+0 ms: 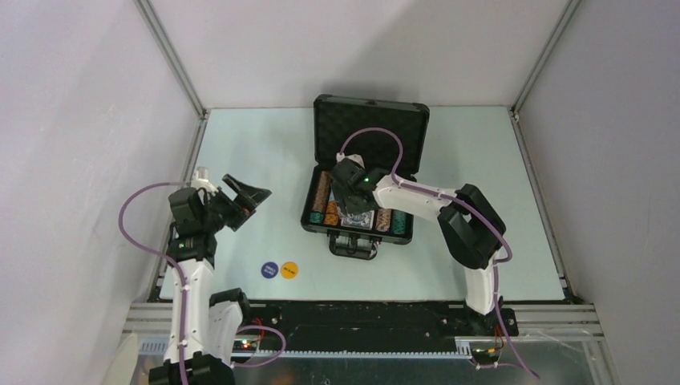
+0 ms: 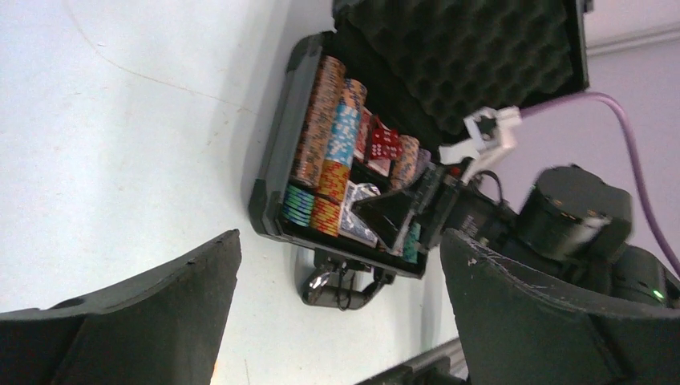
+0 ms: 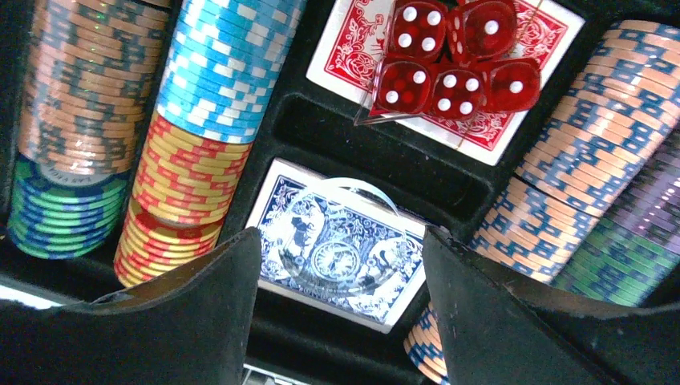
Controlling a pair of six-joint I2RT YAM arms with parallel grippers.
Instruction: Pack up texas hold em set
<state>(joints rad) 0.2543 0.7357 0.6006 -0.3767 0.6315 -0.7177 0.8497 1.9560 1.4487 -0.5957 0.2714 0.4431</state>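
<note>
The black case (image 1: 314, 218) lies open mid-table, its foam-lined lid (image 1: 370, 128) upright at the back. Rows of striped poker chips (image 3: 216, 72) fill both sides of its tray. A blue-backed card deck (image 3: 345, 269) lies in the middle slot with a clear round disc on top. Behind it a red-backed deck (image 3: 341, 48) carries red dice (image 3: 449, 60). My right gripper (image 3: 343, 237) hovers open over the blue deck, one finger on each side, holding nothing. My left gripper (image 1: 240, 196) stands open above the table left of the case. A blue button (image 1: 270, 269) and a yellow button (image 1: 289, 269) lie on the table.
The case handle (image 1: 353, 246) points toward the arm bases. The two buttons lie near the table's front edge, between the left arm and the case. Grey walls with metal frame rails (image 1: 172, 60) enclose the table on the left, back and right.
</note>
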